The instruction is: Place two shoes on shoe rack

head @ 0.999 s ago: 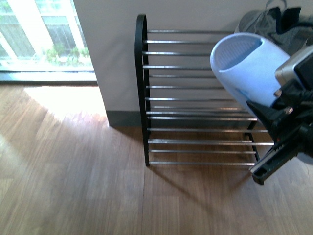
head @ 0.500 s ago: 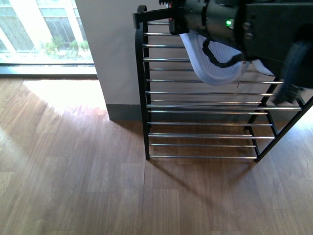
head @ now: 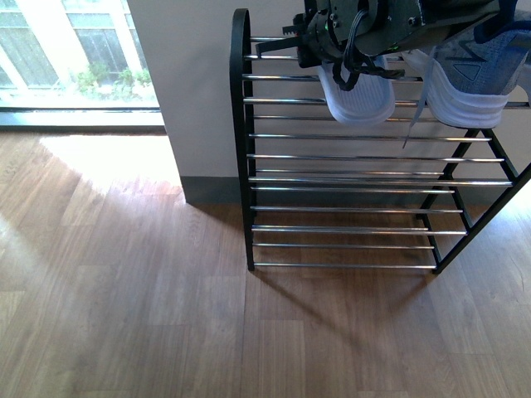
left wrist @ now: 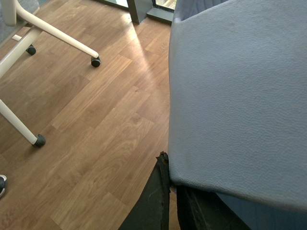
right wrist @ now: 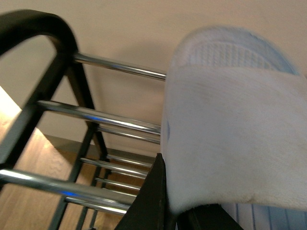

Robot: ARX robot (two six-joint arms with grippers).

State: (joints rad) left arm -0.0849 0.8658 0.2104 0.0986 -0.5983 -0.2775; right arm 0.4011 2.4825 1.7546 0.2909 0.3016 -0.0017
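Two arms each carry a pale blue slide. Right arm's jaws grasp one slide (right wrist: 230,124) just above the shoe rack (head: 242,149) top rods, its long axis crossing them. Left jaws grip the other slide (left wrist: 240,96) over the floor (left wrist: 96,120).

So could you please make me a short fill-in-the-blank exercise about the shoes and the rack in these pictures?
1. The pale blue slide is gripped by the robot's ____ hand.
2. The shoe rack has chrome rods and a ____ frame.
3. In the front view, the grey sneaker shows to the ____ of the slide.
4. The lower tiers of the rack hold ____ shoes.

Missing words: right; black; right; no
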